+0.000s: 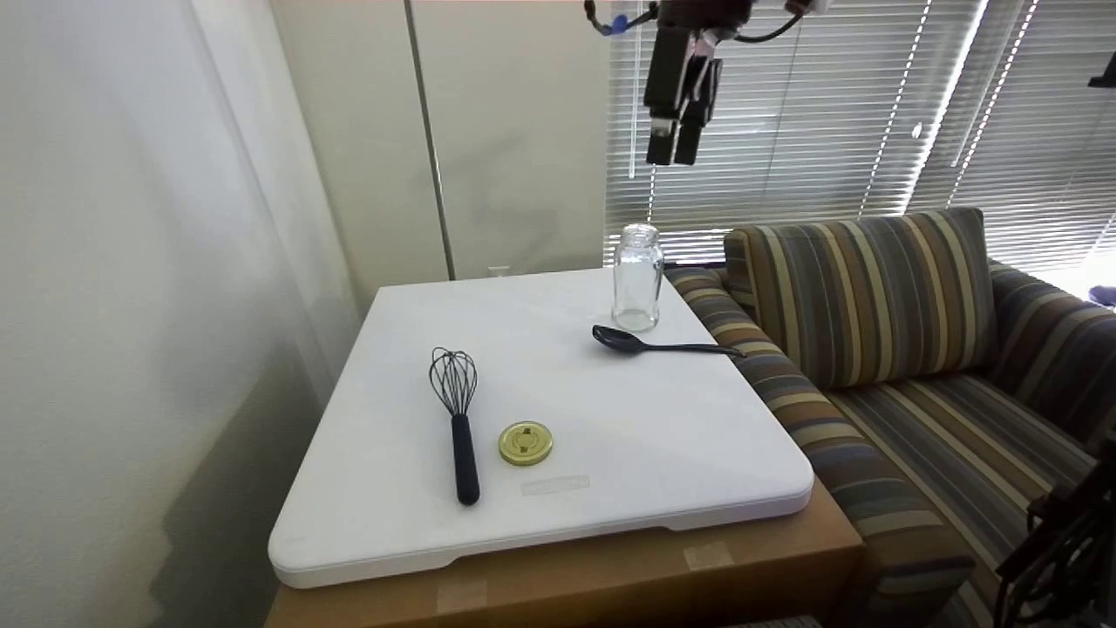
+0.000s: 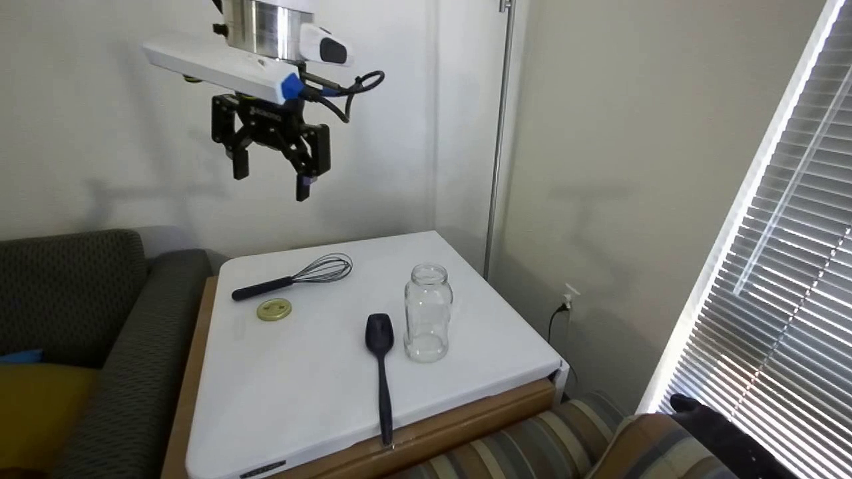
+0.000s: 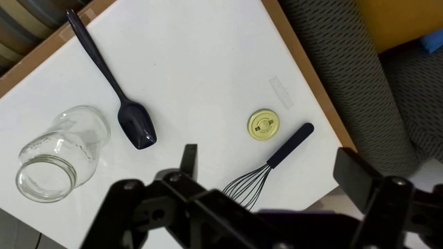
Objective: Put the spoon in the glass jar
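Note:
The black spoon lies flat on the white table, in both exterior views [image 1: 621, 341] [image 2: 380, 340] and in the wrist view [image 3: 136, 122]. Its handle end sticks out past the table's edge. The clear glass jar stands upright and uncapped beside the spoon's bowl, in both exterior views [image 1: 637, 288] [image 2: 428, 313] and in the wrist view [image 3: 71, 152]. Nothing shows inside it. My gripper is open and empty, high above the table, in both exterior views [image 1: 673, 157] [image 2: 271, 187] and in the wrist view [image 3: 268, 158]. It is apart from spoon and jar.
A black-handled whisk [image 1: 464, 453] and a yellowish round lid [image 1: 525, 443] lie on the white tabletop [image 1: 392, 541]. A striped armchair [image 1: 863, 305] stands against one table side. A dark grey sofa [image 2: 73, 286] stands along another side. Walls and window blinds [image 1: 785, 131] are close by.

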